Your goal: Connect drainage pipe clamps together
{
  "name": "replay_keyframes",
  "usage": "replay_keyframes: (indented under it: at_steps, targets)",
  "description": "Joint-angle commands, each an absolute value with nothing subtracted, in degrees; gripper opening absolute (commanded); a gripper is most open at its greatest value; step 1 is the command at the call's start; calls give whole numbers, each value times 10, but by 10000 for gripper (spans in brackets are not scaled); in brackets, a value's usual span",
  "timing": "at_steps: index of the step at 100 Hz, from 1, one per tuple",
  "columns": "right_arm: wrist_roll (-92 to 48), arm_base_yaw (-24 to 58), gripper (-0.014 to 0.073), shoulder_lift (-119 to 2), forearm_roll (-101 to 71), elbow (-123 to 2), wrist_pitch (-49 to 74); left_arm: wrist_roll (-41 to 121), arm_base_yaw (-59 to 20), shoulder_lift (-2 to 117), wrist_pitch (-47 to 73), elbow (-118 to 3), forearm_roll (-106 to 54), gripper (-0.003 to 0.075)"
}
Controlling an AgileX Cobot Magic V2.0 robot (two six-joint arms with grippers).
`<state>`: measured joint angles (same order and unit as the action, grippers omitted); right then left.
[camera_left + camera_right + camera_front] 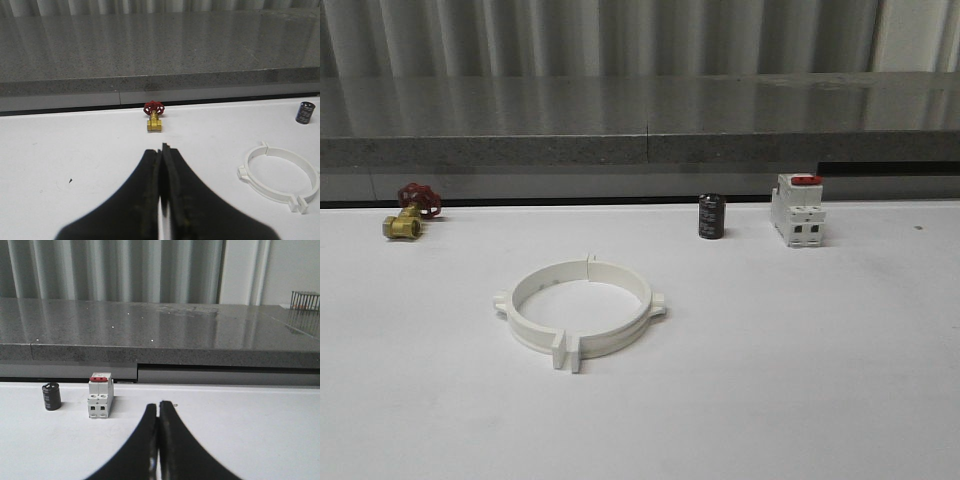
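Both grippers, left gripper (163, 150) and right gripper (159, 407), closed, empty.

White tabletop (840, 380). Far edge, left: small brass valve with red handwheel (410, 212). Right of centre: short black cylindrical capacitor (711, 217), upright. Just beside it, apart: white boxy breaker with red switch (797, 211). Grey speckled stone ledge (640, 120) behind.

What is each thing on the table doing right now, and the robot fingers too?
Drainage pipe clamps: lying flat, forming a ring.
Brass valve: on its side.
Capacitor: standing upright.
Circuit breaker: standing upright.
Left gripper: shut, empty.
Right gripper: shut, empty.
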<state>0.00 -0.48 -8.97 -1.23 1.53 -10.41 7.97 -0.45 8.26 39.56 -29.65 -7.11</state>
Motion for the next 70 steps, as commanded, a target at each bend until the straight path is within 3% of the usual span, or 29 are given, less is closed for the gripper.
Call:
replay_keyframes:
  at_steps: [1,17,70]
  targets:
    - [15,-8,-64,-59,18,6,-115,78,-4,90,349,-311,-76,-21]
    - [23,-9,-64,22,35,7,-46,78,-4,90,349,-311,-76,-21]
    - [23,-8,-64,17,35,6,-32,78,-4,92,348,-310,-76,-21]
